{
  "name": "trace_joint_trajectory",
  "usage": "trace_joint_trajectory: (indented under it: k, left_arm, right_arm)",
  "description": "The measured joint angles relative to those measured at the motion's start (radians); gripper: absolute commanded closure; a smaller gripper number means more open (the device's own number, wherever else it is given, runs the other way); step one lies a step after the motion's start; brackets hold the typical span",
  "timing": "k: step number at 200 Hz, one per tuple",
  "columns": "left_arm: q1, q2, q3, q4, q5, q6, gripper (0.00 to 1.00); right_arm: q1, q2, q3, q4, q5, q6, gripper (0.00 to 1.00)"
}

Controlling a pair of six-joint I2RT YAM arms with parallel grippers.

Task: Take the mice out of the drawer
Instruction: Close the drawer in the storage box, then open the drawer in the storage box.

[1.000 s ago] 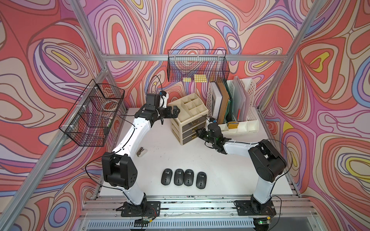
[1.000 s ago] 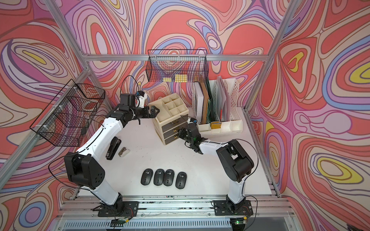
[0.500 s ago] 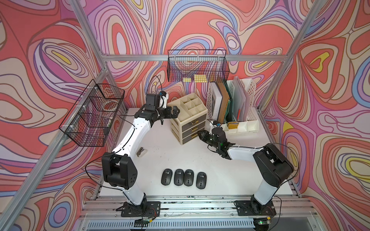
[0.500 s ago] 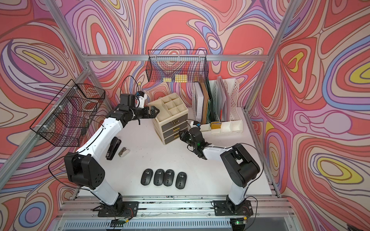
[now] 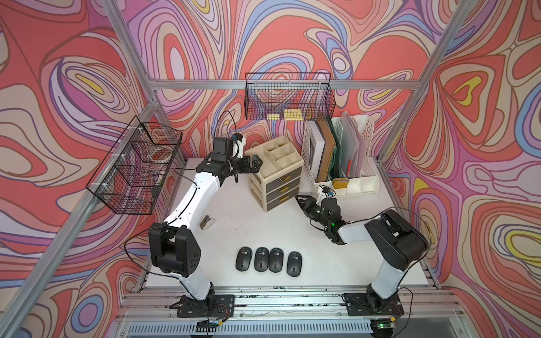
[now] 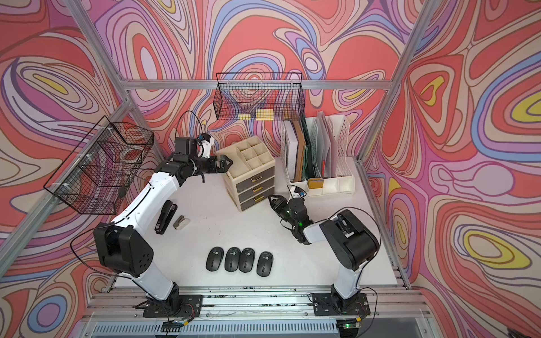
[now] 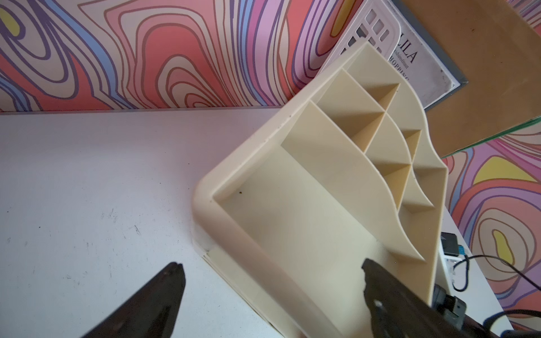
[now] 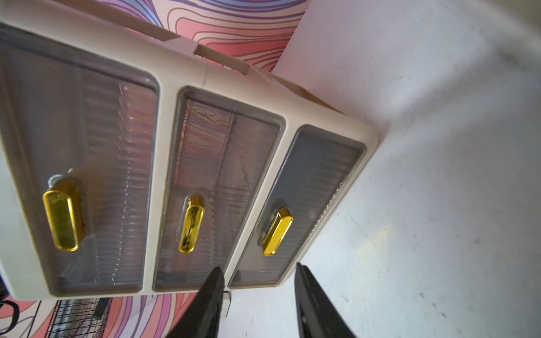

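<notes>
Backing away from the organiser (image 5: 275,164) over the last second, the right fingers (image 8: 313,304) are spreading apart and gripping nothing; the left arm is sitting where it was.

At the far left a wire basket (image 5: 134,166) is hanging off the wall, crowding the space above that edge of the desk (image 5: 263,228). Beside the left arm a stapler (image 6: 165,216) and a staple remover (image 6: 180,222) are lying flat. The left fingers (image 7: 152,301) are standing wide apart, straddling the organiser's top rear corner. It looks like a brace, though I cannot tell whether they are touching it.

Four mice (image 5: 261,259) are lying in a row at the front of the desk, well apart from the organiser. The drawer (image 8: 319,187), the lowest of three, is sitting shut and flush, and its smoky front is not showing whether more mice are waiting inside.

If any are, the right fingers are pointing roughly at the drawer's gold handle (image 8: 277,231). They are needing to line up on it, close squarely and pull straight out while the left arm is holding the organiser from sliding.

Open desk is lying between the organiser and the mice, enough for the drawer's travel. A file rack (image 5: 342,155) is standing just beside the organiser on the right, so the right wrist is having little room to swing that way.
</notes>
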Motion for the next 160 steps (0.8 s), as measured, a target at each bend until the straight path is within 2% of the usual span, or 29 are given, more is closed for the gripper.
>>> trace_joint_trajectory:
  k: [55,113,160]
  left_arm:
    - [0.0,0.0,0.0,0.0,0.0,0.0,0.01]
    - [0.0,0.0,0.0,0.0,-0.001,0.0,0.01]
    - [0.0,0.0,0.0,0.0,0.0,0.0,0.01]
  right_arm:
    - [0.0,0.196,0.019,0.175,-0.047,0.1,0.54]
    - [0.0,0.273,0.076,0.296,-0.09,0.152,0.53]
    - [0.006,0.321,0.103,0.32,-0.115,0.176,0.53]
